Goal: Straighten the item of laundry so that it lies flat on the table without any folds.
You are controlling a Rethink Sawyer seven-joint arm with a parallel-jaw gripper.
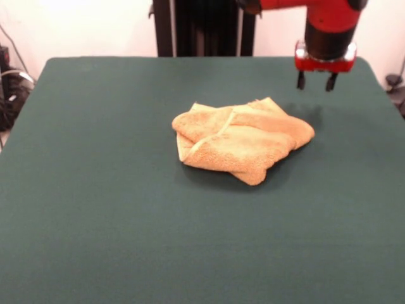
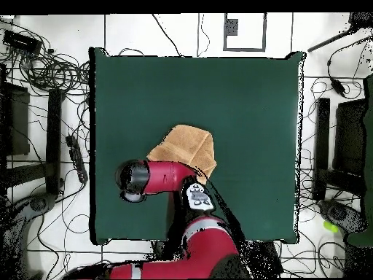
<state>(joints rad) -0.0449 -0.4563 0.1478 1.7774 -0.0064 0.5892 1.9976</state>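
Towel sits a little right of centre in the front view, on the green table, bunched up with thick folds lapping over one another and a paler hem showing along its left edge. From where I stand, nothing is touching it. Further right, in the upper right of the frame, the gripper hangs above the table's far edge, clear of the cloth. Its two dark fingers point down with a gap between them, holding nothing. Seen from overhead, the towel lies near the middle, with the red arm covering its lower edge.
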